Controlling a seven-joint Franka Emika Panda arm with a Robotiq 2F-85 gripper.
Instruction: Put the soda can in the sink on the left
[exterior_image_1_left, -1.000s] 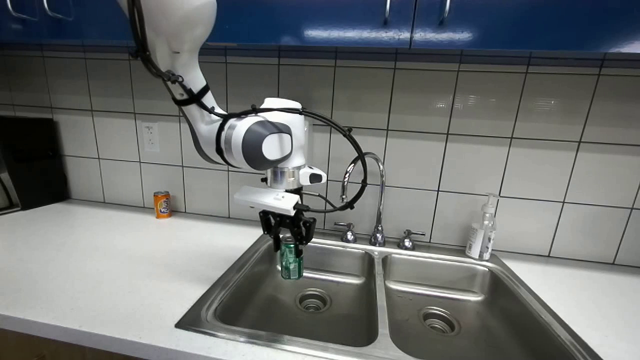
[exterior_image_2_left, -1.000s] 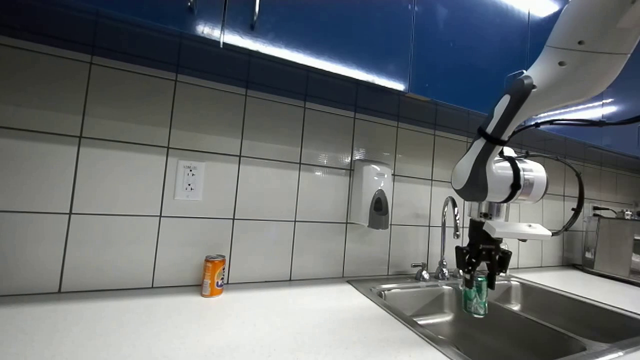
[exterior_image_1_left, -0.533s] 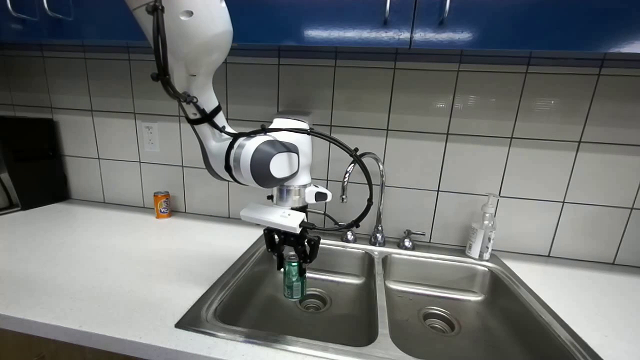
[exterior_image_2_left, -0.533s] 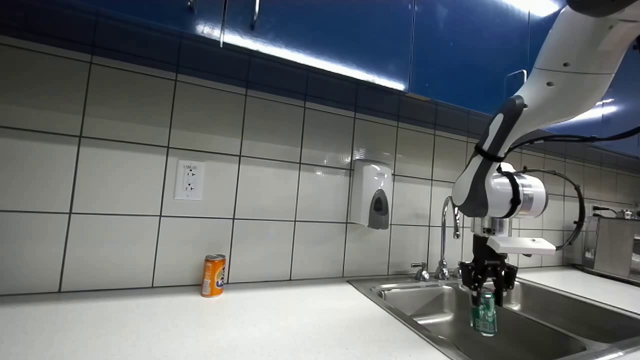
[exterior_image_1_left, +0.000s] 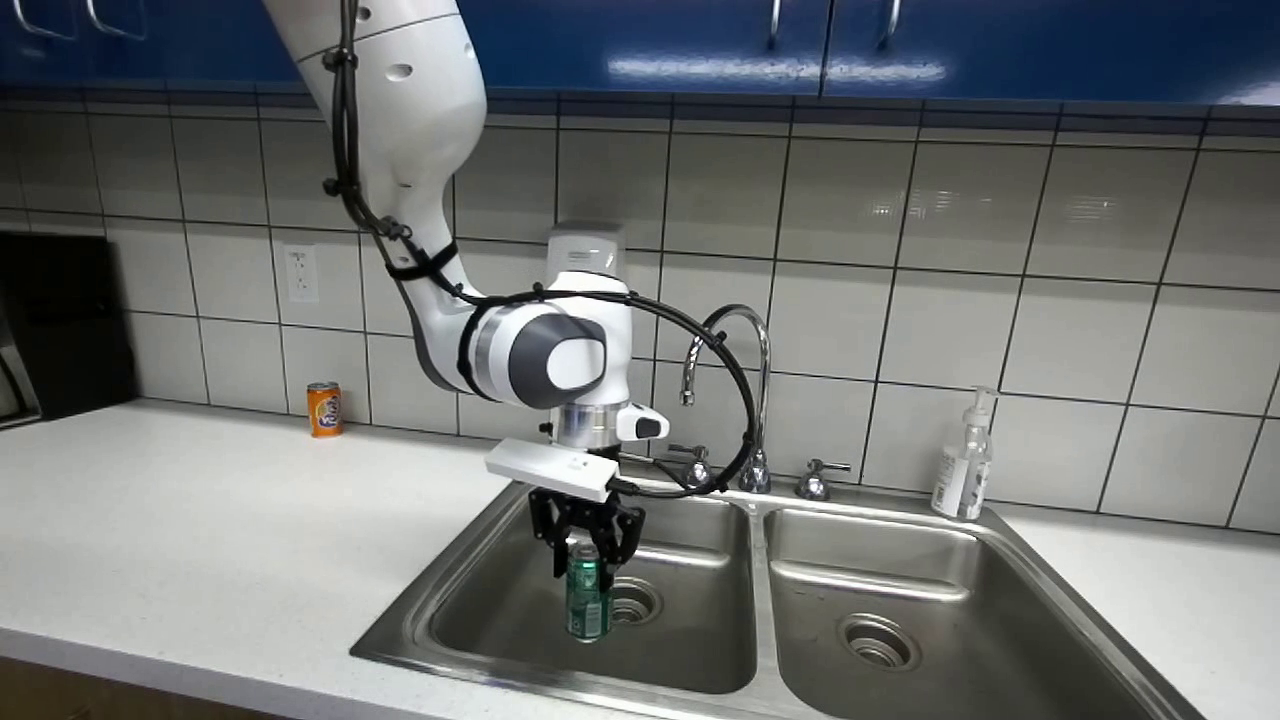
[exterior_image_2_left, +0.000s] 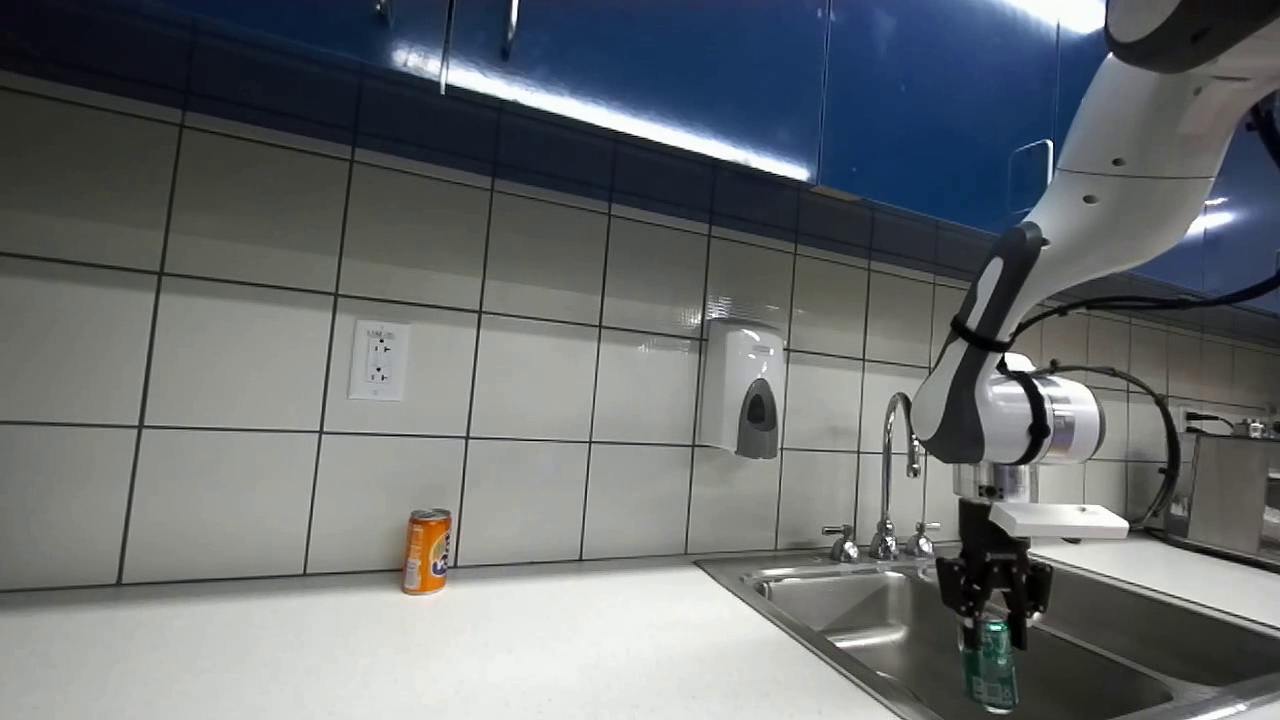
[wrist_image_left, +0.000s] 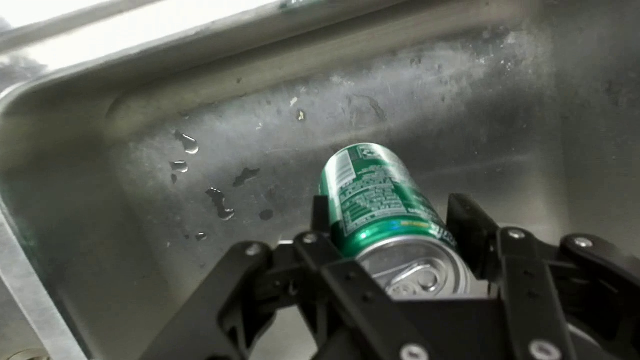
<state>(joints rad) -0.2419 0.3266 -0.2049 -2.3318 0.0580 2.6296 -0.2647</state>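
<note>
The green soda can hangs roughly upright inside the left sink basin, beside its drain. It also shows in an exterior view and in the wrist view, where its silver top and pull tab face the camera. My gripper points down with its two black fingers on either side of the can's upper part, shut on it. It shows also in an exterior view and in the wrist view. I cannot tell whether the can's base touches the basin floor.
An orange can stands on the white counter by the tiled wall. The faucet rises behind the sink, close to my arm's cable. The right basin lies past the divider. A soap bottle stands at the back right.
My gripper has moved down in both exterior views and slightly right in the second, carrying the green can lower into the left basin. The fingers have stayed shut on it. The orange can has not moved.
</note>
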